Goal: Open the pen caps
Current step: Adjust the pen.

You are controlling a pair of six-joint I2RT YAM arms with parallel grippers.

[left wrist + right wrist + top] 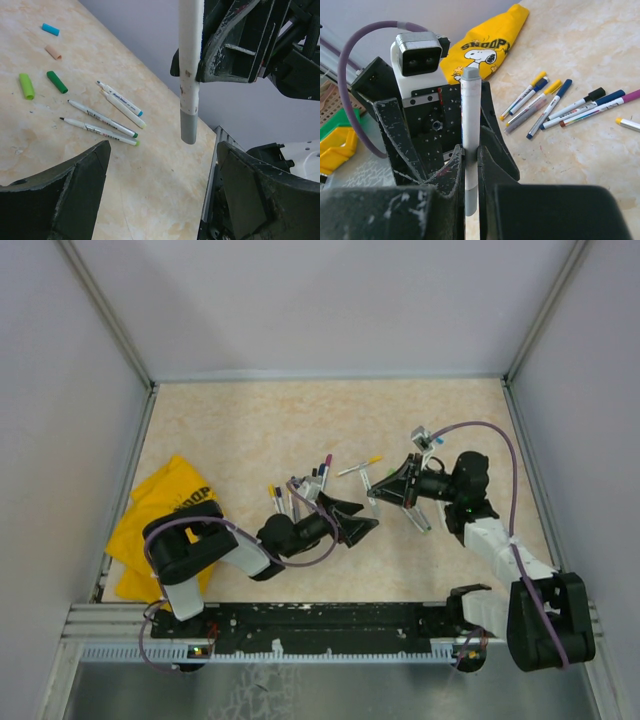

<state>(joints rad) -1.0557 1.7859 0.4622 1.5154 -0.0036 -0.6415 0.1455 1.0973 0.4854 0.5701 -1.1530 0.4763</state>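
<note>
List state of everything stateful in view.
right pincer: shut on held pen
left pincer: open, empty, facing the held pen's end
held pen: clamped, in the air, grey cap apparently on
loose caps: four, off, lying apart
uncapped pens: four, tips bare, lying flat
capped pens: clustered, caps on, lying flat
yellow cloth: crumpled

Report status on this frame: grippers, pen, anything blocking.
Right gripper shut on grey-ended pen. Left gripper open, facing its grey end, no contact. Nothing between them; other pens lie off to the side.
</note>
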